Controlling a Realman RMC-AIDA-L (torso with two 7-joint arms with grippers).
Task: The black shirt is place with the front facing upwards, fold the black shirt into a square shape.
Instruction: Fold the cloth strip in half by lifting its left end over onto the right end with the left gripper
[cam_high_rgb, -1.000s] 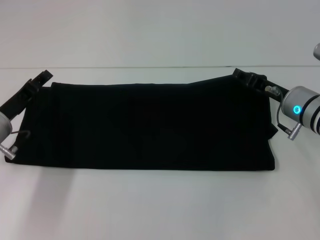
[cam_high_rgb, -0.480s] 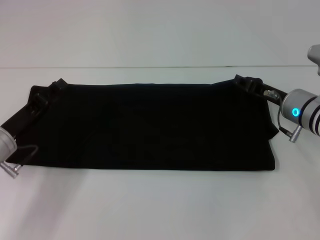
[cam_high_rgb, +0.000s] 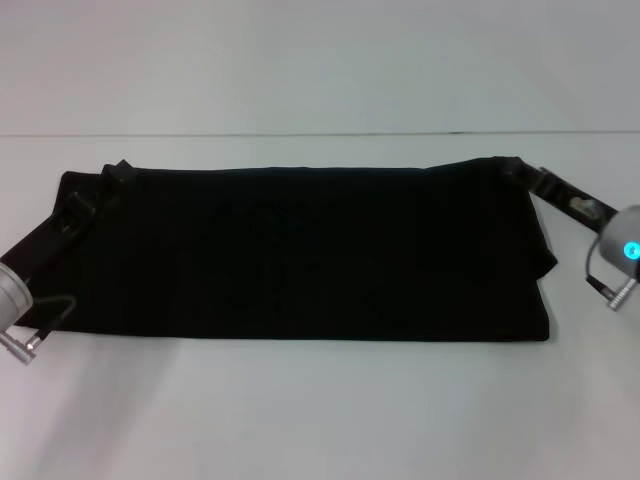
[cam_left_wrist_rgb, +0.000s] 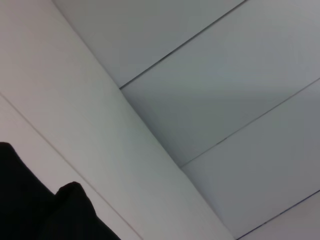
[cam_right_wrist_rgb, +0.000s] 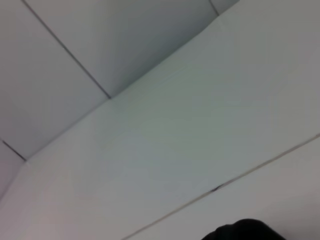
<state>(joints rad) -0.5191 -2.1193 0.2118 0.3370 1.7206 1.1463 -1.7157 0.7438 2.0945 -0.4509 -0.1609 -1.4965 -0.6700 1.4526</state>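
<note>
The black shirt (cam_high_rgb: 300, 250) lies on the white table as a long flat band from left to right. No lettering or label shows. My left gripper (cam_high_rgb: 112, 172) lies over the shirt's far left corner, its arm running along the left end. My right gripper (cam_high_rgb: 515, 165) is at the shirt's far right corner, its arm reaching in from the right. A bit of black cloth shows at the edge of the left wrist view (cam_left_wrist_rgb: 30, 205) and of the right wrist view (cam_right_wrist_rgb: 245, 231).
The white table (cam_high_rgb: 320, 410) has bare surface in front of the shirt and a strip behind it. A white wall (cam_high_rgb: 320, 60) rises behind the table's far edge.
My left gripper has moved in from beside the shirt's far left corner to lie over it. My right arm has drawn back to the right, its gripper still at the far right corner.
</note>
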